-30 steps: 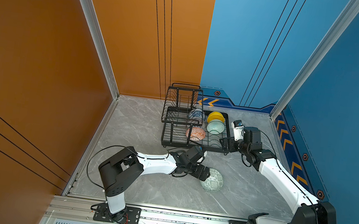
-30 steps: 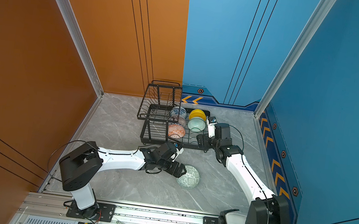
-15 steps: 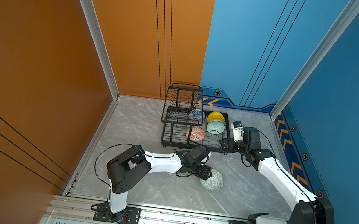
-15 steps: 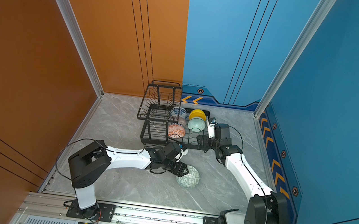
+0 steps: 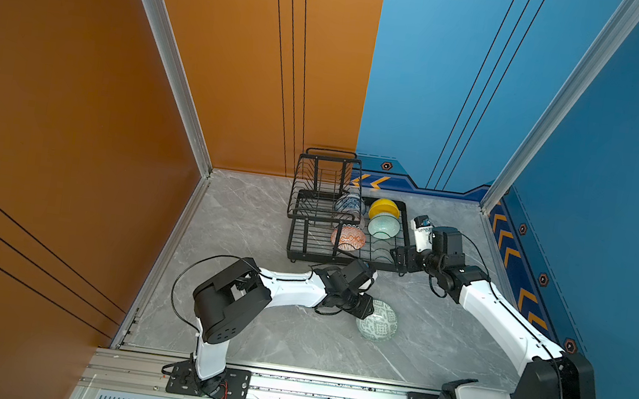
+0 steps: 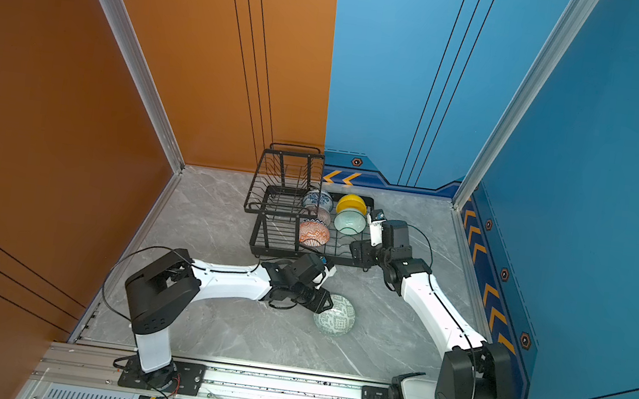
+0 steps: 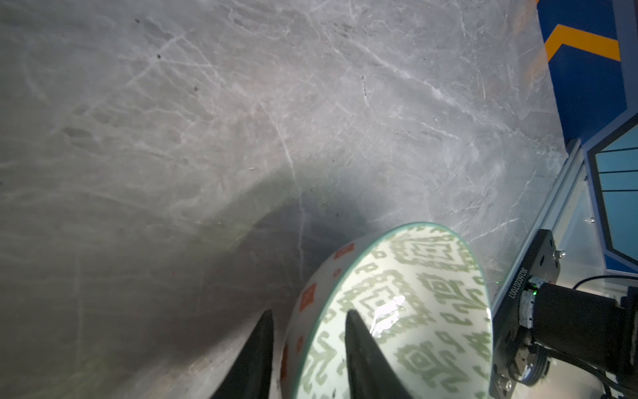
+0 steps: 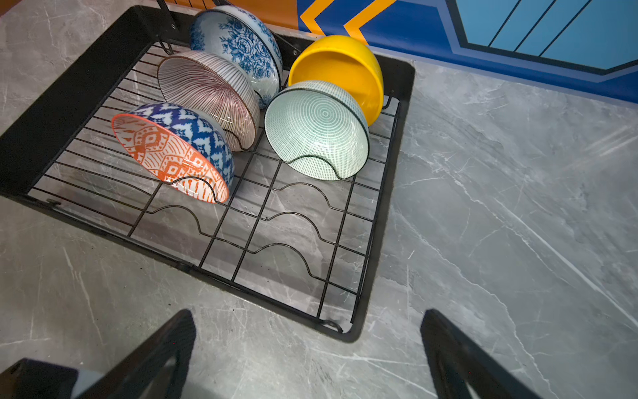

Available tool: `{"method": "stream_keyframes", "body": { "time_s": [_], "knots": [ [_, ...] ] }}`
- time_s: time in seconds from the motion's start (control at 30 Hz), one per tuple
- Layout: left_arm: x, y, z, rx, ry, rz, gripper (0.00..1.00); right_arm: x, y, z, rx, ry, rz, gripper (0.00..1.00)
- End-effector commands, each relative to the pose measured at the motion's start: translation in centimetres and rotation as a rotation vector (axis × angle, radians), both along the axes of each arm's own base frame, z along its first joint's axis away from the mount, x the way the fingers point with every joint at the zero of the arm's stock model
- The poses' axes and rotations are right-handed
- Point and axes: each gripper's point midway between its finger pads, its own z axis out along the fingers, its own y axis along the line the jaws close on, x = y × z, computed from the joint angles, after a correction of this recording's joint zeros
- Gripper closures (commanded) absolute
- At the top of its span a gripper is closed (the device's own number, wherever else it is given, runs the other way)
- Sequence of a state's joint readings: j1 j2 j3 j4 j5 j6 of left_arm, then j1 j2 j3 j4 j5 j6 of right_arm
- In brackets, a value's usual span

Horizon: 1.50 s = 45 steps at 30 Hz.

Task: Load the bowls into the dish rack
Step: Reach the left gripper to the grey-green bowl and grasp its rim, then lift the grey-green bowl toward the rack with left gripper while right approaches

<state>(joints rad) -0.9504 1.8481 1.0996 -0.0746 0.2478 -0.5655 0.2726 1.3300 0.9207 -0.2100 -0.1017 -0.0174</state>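
Near the table's [image 5: 251, 325] front edge, the left claw [image 7: 309, 312] straddles the rim of the green-white patterned bowl [image 5: 377, 319], one finger inside and one outside. Whether it grips yet cannot be told. The bowl sits just right of that claw, the nearer one, and apart from the dish rack [image 8: 69, 100] beyond. The right claw [image 8: 308, 312] hovers empty, jaws wide apart, at the rack's near right corner. Farther in, the orange-white bowl [image 8: 165, 152], mint bowl [image 8: 314, 131], striped bowl [image 8: 207, 89], yellow bowl [image 8: 338, 65] and floral bowl [image 8: 241, 45] stand on edge. The free slots, nearest, look the likely goal.
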Motion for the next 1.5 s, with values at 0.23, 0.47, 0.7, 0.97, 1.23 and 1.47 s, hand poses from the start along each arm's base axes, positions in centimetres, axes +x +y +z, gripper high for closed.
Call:
{"method": "stream_keyframes", "body": {
  "time_s": [0.23,0.47,0.7,0.97,1.23,1.47],
  "knots": [
    [-0.2,0.0,-0.3,0.024,0.004,-0.017,0.85,-0.4,-0.3,-0.1,0.009,0.008,-0.006,0.0],
    [-0.1,0.5,-0.3,0.031,0.0,-0.011,0.93,-0.4,-0.4,0.0,0.01,0.007,-0.007,0.0],
    [0.4,1.5,0.3,0.04,-0.02,0.005,1.0,-0.6,-0.4,0.2,0.011,0.004,-0.009,0.0],
    [1.7,3.8,4.1,0.051,-0.152,0.049,1.0,-0.7,0.1,1.4,0.077,-0.028,-0.001,0.0],
    [3.4,7.0,9.0,0.046,-0.342,0.131,1.0,-1.3,0.6,3.9,0.132,-0.058,0.024,0.0],
    [5.4,10.4,13.1,0.01,-0.488,0.26,1.0,-2.8,1.4,7.1,0.215,-0.116,0.051,0.0]
  ]
}}
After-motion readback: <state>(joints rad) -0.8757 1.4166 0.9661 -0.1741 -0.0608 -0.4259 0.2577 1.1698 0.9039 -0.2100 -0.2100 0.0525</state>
